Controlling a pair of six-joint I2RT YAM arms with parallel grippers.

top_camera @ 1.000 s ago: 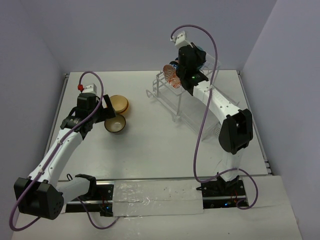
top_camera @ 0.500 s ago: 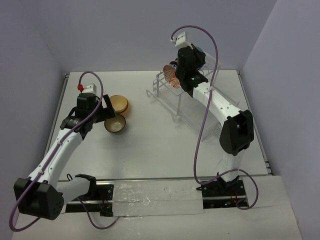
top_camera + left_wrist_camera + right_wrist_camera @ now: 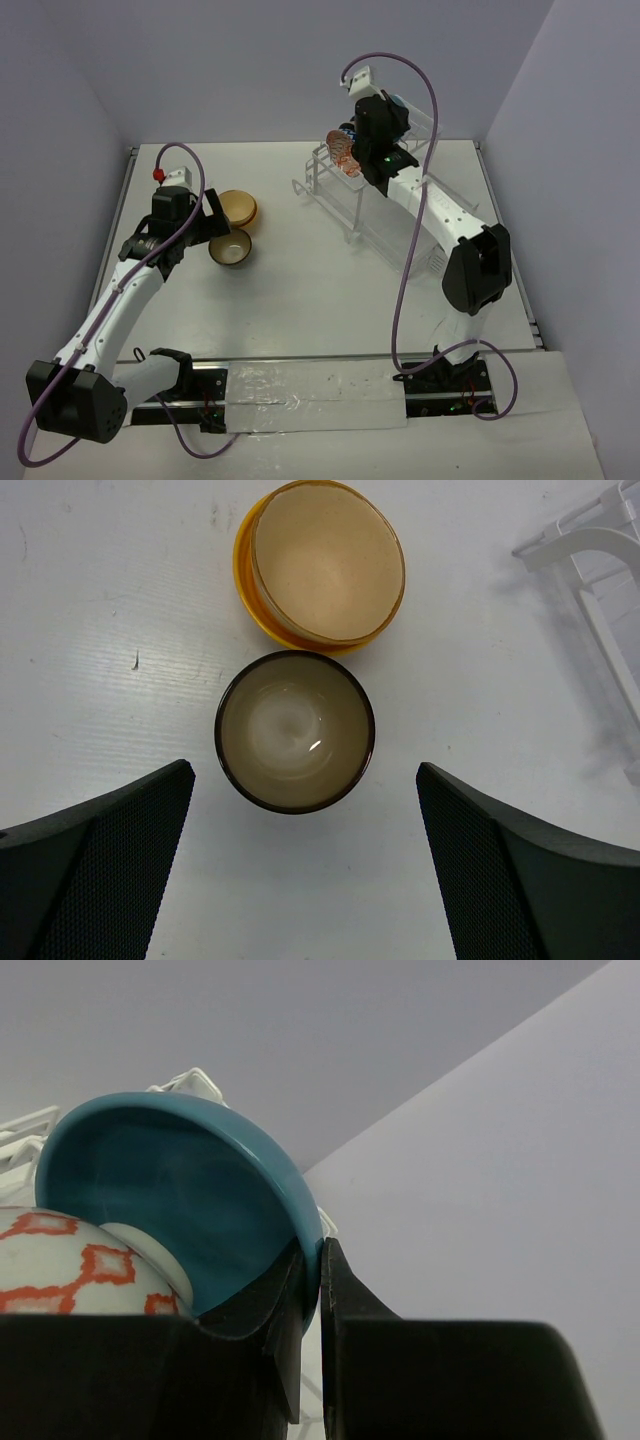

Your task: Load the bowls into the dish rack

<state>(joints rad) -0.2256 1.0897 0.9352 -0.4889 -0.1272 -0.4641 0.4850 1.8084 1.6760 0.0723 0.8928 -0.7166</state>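
Observation:
My right gripper (image 3: pixel 318 1260) is shut on the rim of a blue bowl (image 3: pixel 170 1200), held on edge over the white wire dish rack (image 3: pixel 352 195) at the back. A reddish-patterned bowl (image 3: pixel 70 1270) stands on edge in front of it; it also shows in the top view (image 3: pixel 343 153). My left gripper (image 3: pixel 300 880) is open, hovering above a tan bowl with a dark rim (image 3: pixel 295 730), which lies between the fingers, untouched. A cream bowl nested in an orange-yellow bowl (image 3: pixel 325 565) sits just beyond it. In the top view the left gripper (image 3: pixel 215 232) is beside these bowls (image 3: pixel 232 246).
A corner of the rack's white frame (image 3: pixel 590 540) shows at the right in the left wrist view. The rack's clear tray (image 3: pixel 400 235) stretches toward the right arm. Walls close the table at back and sides.
The right arm has shifted slightly with the blue bowl over the rack. The left arm has barely moved.

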